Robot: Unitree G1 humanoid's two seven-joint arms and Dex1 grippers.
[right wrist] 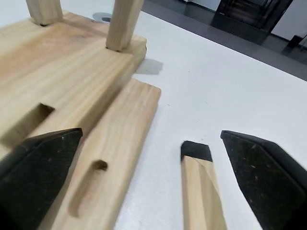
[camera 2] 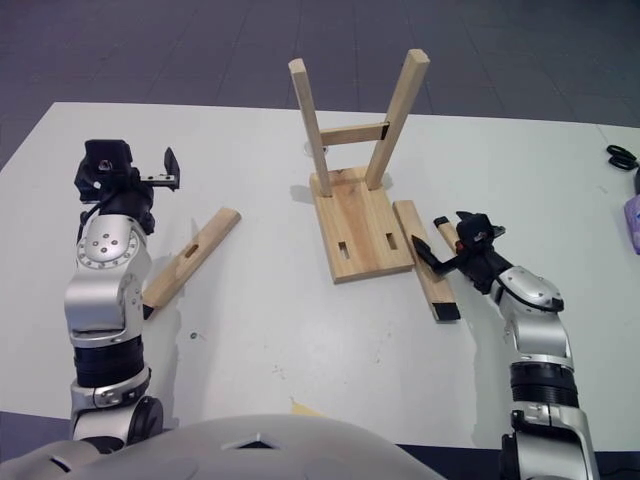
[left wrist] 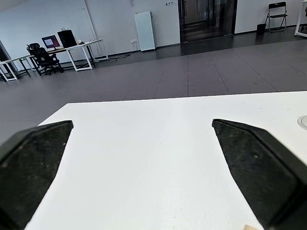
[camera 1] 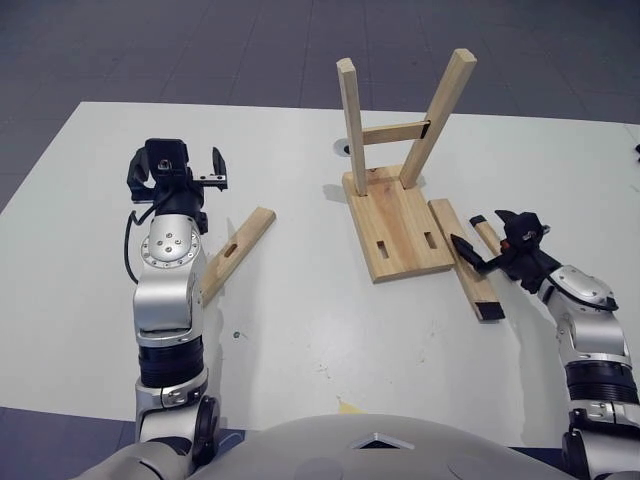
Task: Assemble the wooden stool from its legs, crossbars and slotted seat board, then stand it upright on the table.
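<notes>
Nearest in the left eye view lies a long pale wooden leg with a black-capped end, flat on the white table just beside the right edge of the rectangular pale wooden seat board. The right gripper hangs low over this leg, its fingers spread wide with nothing between them. A short wooden bar with a black tip lies by it. The seat board rests flat near the table's middle, with two upright wooden legs standing in its far slots, joined by a short wooden crossbar. Its two near slots are unfilled. Well to the left, a second loose slotted wooden leg lies at a slant beside the left arm. The left gripper is raised above the table, wide open, holding nothing.

From the left wrist view, the two black fingers of the left gripper stand far apart over bare tabletop.

From the right wrist view, the right gripper is spread wide. One finger is over the slotted loose leg, the other beside the black-tipped short bar. Neither piece is gripped. The seat board touches the loose leg along its edge.
</notes>
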